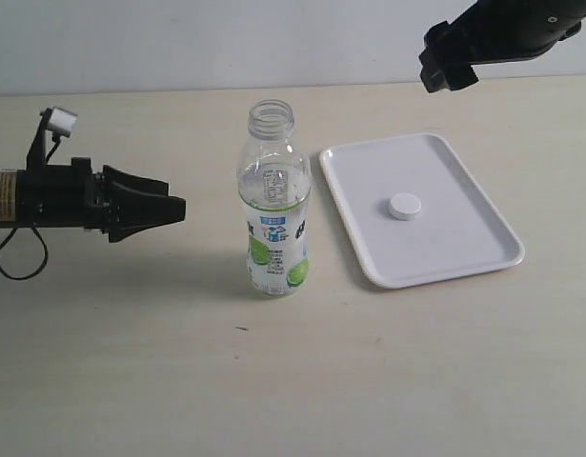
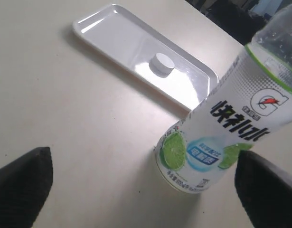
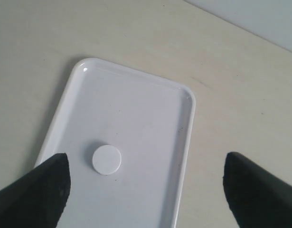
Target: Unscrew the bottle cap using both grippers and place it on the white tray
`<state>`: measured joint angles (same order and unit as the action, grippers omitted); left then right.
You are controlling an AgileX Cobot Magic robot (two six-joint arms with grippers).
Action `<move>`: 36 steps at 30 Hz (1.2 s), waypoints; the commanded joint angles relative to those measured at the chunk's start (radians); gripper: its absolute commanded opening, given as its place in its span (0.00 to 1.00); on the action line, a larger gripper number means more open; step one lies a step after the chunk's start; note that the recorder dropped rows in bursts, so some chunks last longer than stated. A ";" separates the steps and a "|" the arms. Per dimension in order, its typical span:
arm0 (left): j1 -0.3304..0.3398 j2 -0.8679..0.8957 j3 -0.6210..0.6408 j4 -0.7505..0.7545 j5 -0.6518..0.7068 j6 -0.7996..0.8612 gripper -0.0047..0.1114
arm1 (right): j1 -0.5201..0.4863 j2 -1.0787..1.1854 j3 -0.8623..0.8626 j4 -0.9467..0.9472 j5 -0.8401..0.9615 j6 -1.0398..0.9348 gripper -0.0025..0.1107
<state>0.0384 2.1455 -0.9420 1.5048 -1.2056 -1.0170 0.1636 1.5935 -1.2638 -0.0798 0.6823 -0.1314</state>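
White bottle cap [image 1: 404, 207] lies on white tray [image 1: 469, 186], beside upright uncapped bottle [image 1: 273, 214].

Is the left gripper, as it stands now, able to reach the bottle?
Probably yes. The left gripper is open and points toward the bottle, and nothing stands between them. The tray lies on the bottle's far side, out of the way.

The left gripper [image 1: 171, 205] lies level and low, the right gripper [image 1: 448, 67] hangs high, and both hold their jaws spread wide, empty.
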 commanded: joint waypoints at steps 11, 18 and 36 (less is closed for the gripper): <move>-0.009 -0.009 0.000 -0.095 -0.015 0.018 0.93 | -0.001 -0.011 0.000 -0.003 -0.001 0.003 0.73; -0.009 -0.009 0.000 -0.156 -0.015 0.018 0.37 | -0.001 -0.011 0.000 -0.097 0.110 0.035 0.05; 0.000 -0.305 0.210 -0.233 -0.015 -0.048 0.04 | -0.043 -0.582 0.877 -0.336 -0.908 0.601 0.02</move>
<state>0.0344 1.9425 -0.8210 1.3706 -1.2056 -1.1163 0.1246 1.0363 -0.4603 -0.4768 -0.0892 0.4848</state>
